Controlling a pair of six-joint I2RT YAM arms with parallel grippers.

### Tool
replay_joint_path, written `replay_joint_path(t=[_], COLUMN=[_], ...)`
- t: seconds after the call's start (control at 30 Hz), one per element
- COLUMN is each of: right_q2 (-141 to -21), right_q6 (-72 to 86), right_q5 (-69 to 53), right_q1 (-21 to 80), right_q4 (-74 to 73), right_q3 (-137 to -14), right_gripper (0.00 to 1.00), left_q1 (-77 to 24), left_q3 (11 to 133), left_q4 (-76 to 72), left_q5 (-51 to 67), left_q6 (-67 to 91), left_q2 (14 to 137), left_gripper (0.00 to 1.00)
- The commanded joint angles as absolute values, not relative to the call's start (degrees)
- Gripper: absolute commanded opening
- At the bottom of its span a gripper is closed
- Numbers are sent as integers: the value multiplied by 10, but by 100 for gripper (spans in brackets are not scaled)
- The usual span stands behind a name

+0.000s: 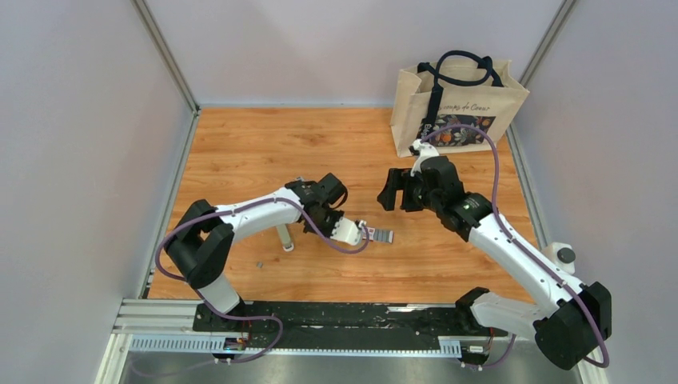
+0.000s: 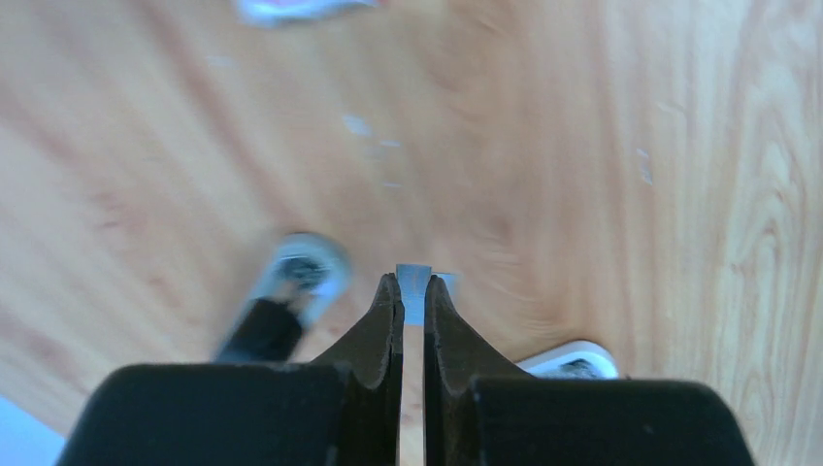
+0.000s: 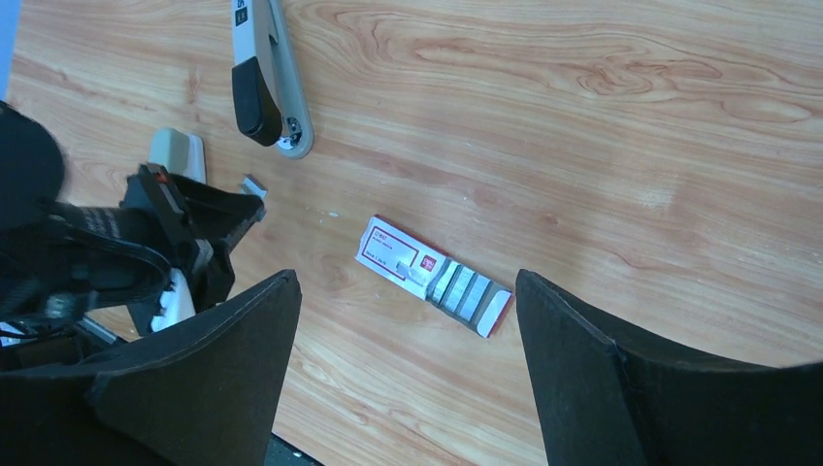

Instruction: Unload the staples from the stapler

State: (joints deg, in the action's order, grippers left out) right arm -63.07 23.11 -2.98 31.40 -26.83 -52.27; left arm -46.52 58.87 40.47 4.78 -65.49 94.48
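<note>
Wooden bench (image 1: 240, 144) carries the stapler (image 3: 258, 107), lying near the left claw (image 2: 413, 291), while the right claw (image 3: 403, 282) hangs wide. Left claw pinches staples (image 2: 414, 274) at its very tips. With so slight a hold, the strip may slip or snap.

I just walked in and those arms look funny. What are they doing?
The left claw is pinched shut on what looks like a tiny strip of staples. The stapler lies on the wooden table nearby, and nothing touches it. The right claw hangs open above a little red-and-white box, holding nothing.
</note>
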Motion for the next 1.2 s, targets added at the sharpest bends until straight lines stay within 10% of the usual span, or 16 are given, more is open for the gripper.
replay_joint_path(t=[0.0, 0.47, 0.83, 1.17], right_q2=[-621, -562, -565, -599], right_q6=[228, 245, 302, 399], right_q5=[-23, -243, -311, -371], right_q1=[309, 259, 258, 243], right_q4=[-265, -143, -49, 57], right_q3=[-555, -507, -533, -586], right_gripper=[85, 90, 88, 84], left_q1=[-447, -280, -230, -241], left_q3=[707, 875, 721, 661], left_q4=[433, 321, -412, -543], left_q5=[132, 476, 566, 542], left_q6=[-535, -79, 731, 834], left_q2=[924, 892, 914, 870], left_gripper=[1, 0, 0, 0])
